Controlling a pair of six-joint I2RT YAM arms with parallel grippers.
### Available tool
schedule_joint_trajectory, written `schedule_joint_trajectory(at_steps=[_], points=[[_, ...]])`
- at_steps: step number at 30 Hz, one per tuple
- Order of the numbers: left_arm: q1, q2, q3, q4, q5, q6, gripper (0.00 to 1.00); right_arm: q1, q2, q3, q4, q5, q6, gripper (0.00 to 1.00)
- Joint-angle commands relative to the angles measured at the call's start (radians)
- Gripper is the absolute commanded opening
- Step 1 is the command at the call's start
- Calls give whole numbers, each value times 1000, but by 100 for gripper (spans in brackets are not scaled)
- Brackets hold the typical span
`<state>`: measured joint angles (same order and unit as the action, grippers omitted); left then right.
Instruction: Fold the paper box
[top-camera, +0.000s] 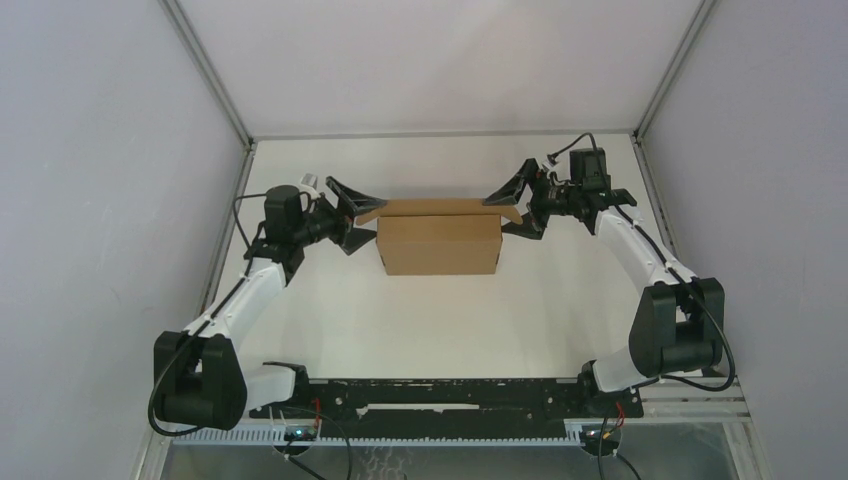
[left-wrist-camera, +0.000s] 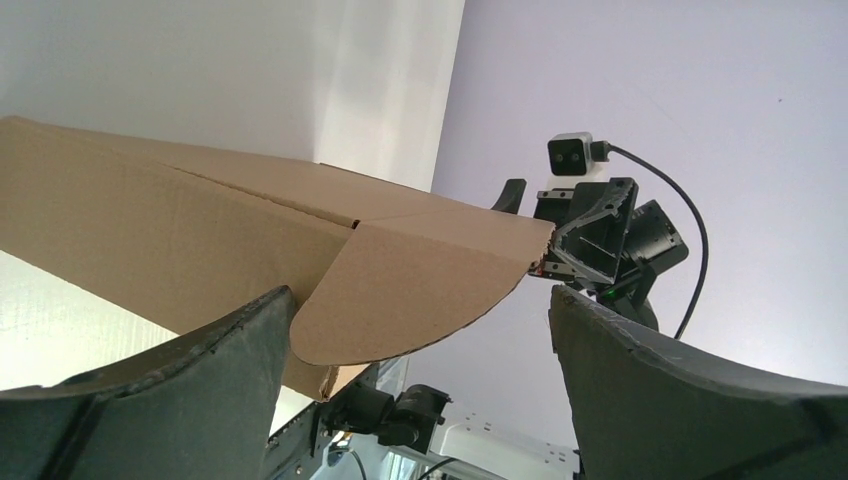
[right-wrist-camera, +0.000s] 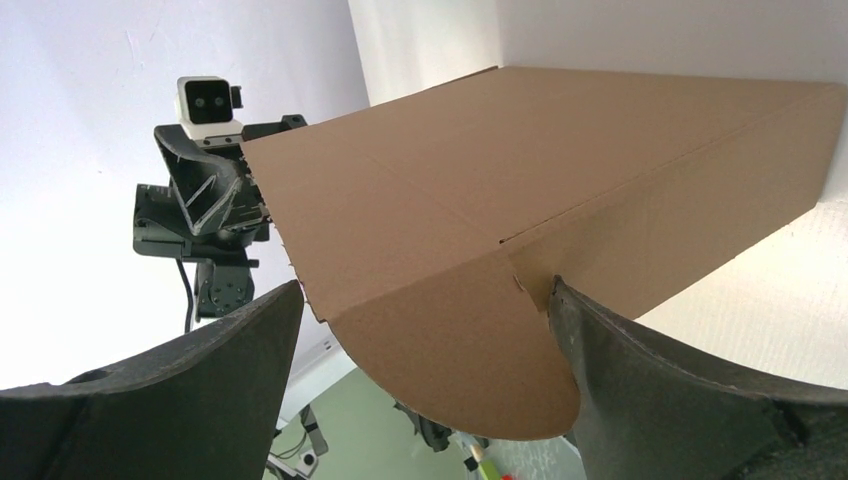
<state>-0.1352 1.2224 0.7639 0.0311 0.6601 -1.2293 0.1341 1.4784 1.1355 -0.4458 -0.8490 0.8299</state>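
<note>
The paper box (top-camera: 440, 245), plain brown cardboard, stands in the middle of the white table with its lid lying over the top. My left gripper (top-camera: 365, 222) is open at the box's left end. In the left wrist view a rounded side flap (left-wrist-camera: 410, 300) hangs between its fingers (left-wrist-camera: 200, 380), close to the left one. My right gripper (top-camera: 505, 215) is open at the box's right end. In the right wrist view the rounded flap (right-wrist-camera: 470, 370) there lies between the jaws against the right finger (right-wrist-camera: 640, 380). Neither gripper is closed on the cardboard.
White enclosure walls stand behind and at both sides (top-camera: 120, 150). A black rail (top-camera: 440, 395) runs along the near edge between the arm bases. Each wrist view shows the opposite arm's wrist and camera beyond the box (left-wrist-camera: 590, 230) (right-wrist-camera: 205, 190).
</note>
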Motion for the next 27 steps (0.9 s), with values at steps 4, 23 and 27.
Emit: schedule_joint_trajectory(at_steps=[4, 23, 27], points=[[-57, -3, 96, -76, 143, 39, 100, 16, -26, 11, 37, -182, 17, 100], [-54, 22, 110, -102, 137, 99, 100, -10, 20, 11, -5, -176, -64, 100], [-55, 19, 110, -105, 137, 105, 100, -14, 20, 11, -29, -172, -108, 100]])
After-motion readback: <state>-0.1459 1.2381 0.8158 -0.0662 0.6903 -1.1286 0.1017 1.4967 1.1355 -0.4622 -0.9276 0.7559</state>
